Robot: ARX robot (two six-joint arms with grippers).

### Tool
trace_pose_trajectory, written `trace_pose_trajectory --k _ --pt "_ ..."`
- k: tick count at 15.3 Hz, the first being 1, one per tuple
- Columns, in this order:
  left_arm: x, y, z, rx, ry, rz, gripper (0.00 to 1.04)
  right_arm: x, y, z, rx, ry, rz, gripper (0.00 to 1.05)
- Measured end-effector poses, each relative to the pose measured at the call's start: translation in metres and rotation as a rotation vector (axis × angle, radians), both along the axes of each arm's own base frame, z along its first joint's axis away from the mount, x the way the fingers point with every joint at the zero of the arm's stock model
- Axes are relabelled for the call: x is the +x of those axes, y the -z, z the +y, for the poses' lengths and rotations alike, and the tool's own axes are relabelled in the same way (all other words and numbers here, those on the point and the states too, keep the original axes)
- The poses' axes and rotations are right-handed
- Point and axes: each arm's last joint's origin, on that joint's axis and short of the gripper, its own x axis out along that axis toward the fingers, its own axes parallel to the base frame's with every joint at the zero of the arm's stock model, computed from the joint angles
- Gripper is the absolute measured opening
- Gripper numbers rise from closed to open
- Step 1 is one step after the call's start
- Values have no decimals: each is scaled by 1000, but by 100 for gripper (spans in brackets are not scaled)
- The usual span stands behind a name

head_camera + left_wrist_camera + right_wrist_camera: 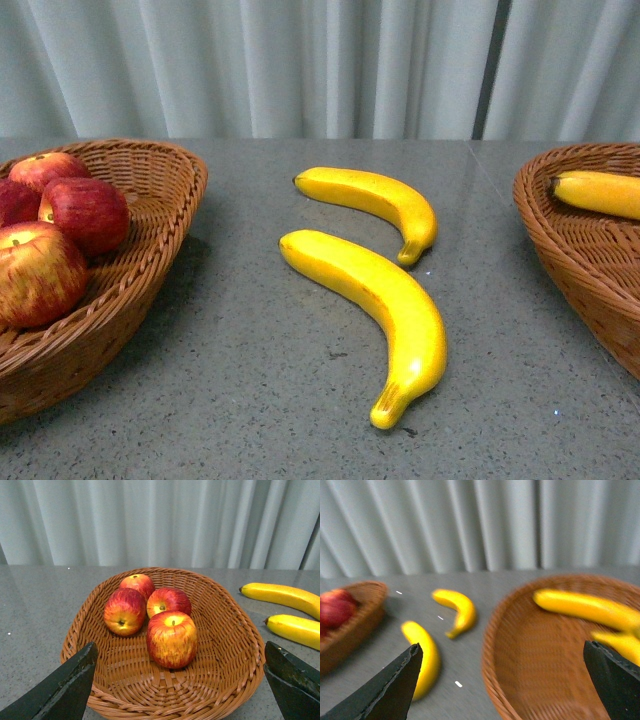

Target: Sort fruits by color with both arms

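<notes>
- The left gripper [180,647] hung over the near end of the left basket [225,680]. Its fingers [65,687] were spread wide apart with nothing held between them.
- Four apples sat clustered in that basket. The largest apple [171,639], the most yellow, lay nearest the gripper. The second apple [124,611] and the third apple [168,601] lay just behind it, and the fourth apple [137,584] lay at the back.
- In the front view the left basket stood at the left edge of the grey table [250,400] and the right basket [560,260] at the right edge, well apart.
- Between the baskets, two bananas lay on the bare table. The far banana [375,198] and the near banana [390,305] were close together but not touching.
- A third banana [600,192] rested inside the right basket, cut off by the frame edge.
- The right gripper [502,646] hovered by the right basket's rim, its fingers [390,685] also wide apart and empty.
- The right wrist view was blurred, though two bananas showed inside that basket.
</notes>
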Motion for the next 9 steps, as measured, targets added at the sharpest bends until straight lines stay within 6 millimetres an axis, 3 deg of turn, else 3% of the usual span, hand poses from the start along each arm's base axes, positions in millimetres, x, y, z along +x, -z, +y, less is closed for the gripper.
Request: trace_pose_trajectory --k 1,3,6,9 --pt "0 0 0 0 0 0 98 25 -32 20 9 -86 -91 98" --pt "0 0 0 0 -1 0 98 75 -58 60 -13 -171 -123 98" --pt "0 0 0 0 -1 0 98 157 -43 137 -171 -266 59 98" --pt "0 0 0 0 -1 0 98 193 -18 184 -313 -317 208 98"
